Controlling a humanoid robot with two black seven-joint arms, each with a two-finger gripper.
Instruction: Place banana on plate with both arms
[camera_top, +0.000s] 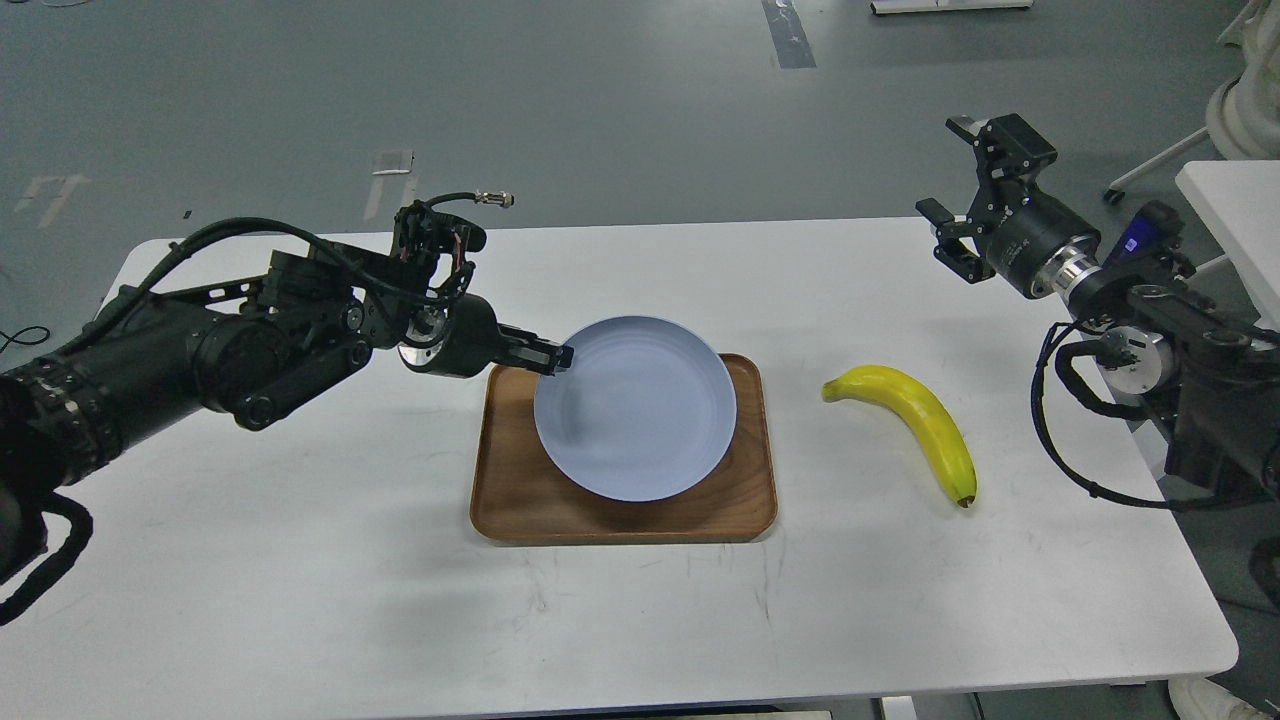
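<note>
The banana (912, 421) is lying flat on the white bench (300, 600), out to the right of the wooden tray (520, 505) and clear of it. Its long axis is running diagonally, the greenish stem end pointing up-left toward the tray and the dark tip pointing down-right toward the bench's near right side. Nothing is touching it.

The plate (640, 440) is being held just above the tray, well apart from the banana, and it is looking tilted, its upper-left rim lifted where my left tool (553, 356) is meeting it. The left tool's fingers are appearing closed down on that rim, so I am judging it to be gripping the plate, though the contact is small and dark here.

My right tool (962, 205) is hovering high over the far right corner of the bench, its fingers spread wide and holding nothing. The banana is lying below it and toward me, a little to the left, so this is plainly the nearer arm for the pick.

I am judging the coming move to be the left tool's: lowering the plate flat onto the tray, then letting go of it and rising up and back.
</note>
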